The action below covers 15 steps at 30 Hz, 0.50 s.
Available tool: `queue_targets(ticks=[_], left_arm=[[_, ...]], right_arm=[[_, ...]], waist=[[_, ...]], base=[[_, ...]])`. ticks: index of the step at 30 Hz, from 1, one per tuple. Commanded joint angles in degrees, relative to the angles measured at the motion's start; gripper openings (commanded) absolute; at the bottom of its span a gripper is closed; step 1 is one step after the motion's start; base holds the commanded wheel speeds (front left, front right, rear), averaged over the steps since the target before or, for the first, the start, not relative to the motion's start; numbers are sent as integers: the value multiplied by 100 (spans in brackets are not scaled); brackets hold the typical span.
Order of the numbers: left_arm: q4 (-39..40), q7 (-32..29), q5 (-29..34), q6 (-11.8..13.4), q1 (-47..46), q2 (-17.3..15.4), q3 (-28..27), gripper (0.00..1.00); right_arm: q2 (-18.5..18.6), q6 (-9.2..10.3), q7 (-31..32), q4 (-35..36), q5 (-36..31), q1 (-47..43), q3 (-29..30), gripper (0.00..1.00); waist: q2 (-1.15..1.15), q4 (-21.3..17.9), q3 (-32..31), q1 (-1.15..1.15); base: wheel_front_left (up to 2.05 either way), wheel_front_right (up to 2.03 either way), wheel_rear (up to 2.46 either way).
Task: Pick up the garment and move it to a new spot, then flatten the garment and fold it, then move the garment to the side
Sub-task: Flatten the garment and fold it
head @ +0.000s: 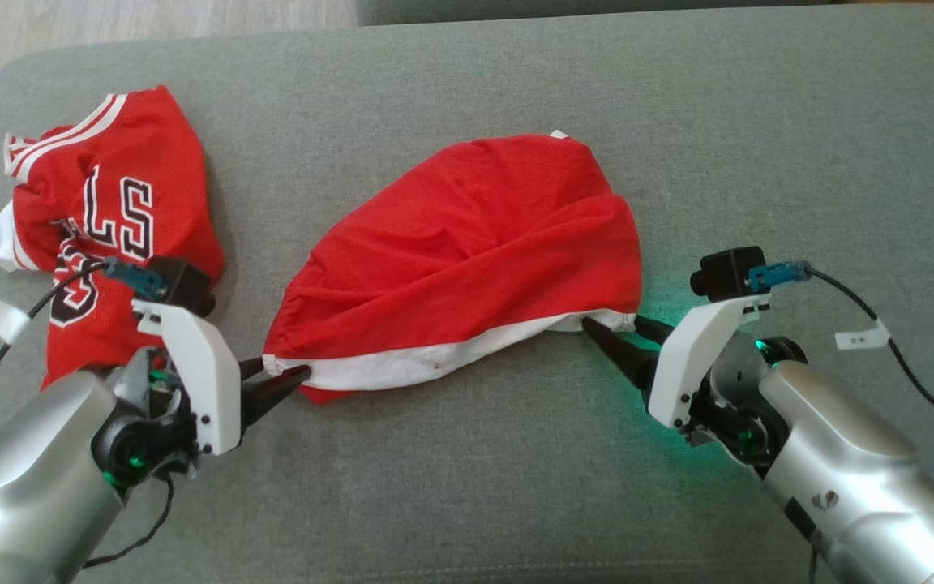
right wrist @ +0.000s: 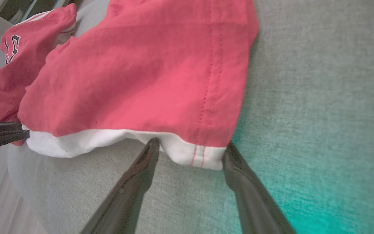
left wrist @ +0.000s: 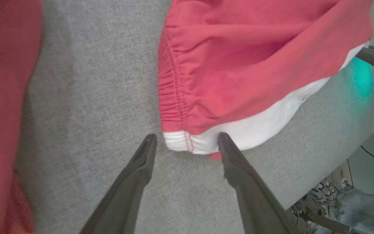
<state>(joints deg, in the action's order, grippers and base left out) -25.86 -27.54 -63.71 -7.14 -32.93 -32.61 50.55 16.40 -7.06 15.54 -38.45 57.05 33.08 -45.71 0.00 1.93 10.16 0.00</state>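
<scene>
the red shorts (head: 467,243) lie mid-way along the grey cushion (head: 475,487), white-trimmed near edge running left to right, with the left gripper (head: 284,369) and right gripper (head: 611,322) each holding its fingers wide astride its own end corner.

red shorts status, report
Left pincer open, straddling waistband corner of shorts. Right pincer open at opposite hem corner. Shorts rumpled on grey cushion, not lifted. Jersey apart, left, no obstruction.

right end effector (right wrist: 190,144): fingers spread | straddling white-hemmed corner of red garment (right wrist: 141,71) | on grey cushion (right wrist: 320,97)
</scene>
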Motion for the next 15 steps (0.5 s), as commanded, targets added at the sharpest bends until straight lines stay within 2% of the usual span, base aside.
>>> queue_targets(ticks=[1,2,3,4,5,10,15], left_arm=[[123,86,-61,-35,-408,-257,-207,100],[108,108,-91,-35,-433,-262,-144,100],[90,130,-119,-35,-456,-271,-83,82],[71,149,-155,-35,-474,-279,-24,38],[55,189,-174,-35,-492,-291,36,0],[116,516,-302,-35,-532,-400,263,0],[487,937,-513,-35,-606,-609,267,0]], right_arm=[[42,-43,-59,103,59,153,-82,54],[52,-43,-79,114,96,173,-134,0],[63,-43,-98,119,134,191,-180,0],[77,-43,-139,131,160,212,-224,0],[93,-43,-210,144,185,229,-254,0],[225,-43,-548,314,370,192,-347,0],[618,-43,-813,885,562,96,-345,0]], waist=[[0,-4,2,0],[0,-10,-1,0],[0,-17,-9,0],[0,-26,-25,0],[0,-33,-55,0],[0,-29,-297,0],[0,-19,-525,0]], base=[[0,0,0],[0,0,0],[0,0,0],[0,0,0],[0,0,0],[0,0,0],[0,0,0]])
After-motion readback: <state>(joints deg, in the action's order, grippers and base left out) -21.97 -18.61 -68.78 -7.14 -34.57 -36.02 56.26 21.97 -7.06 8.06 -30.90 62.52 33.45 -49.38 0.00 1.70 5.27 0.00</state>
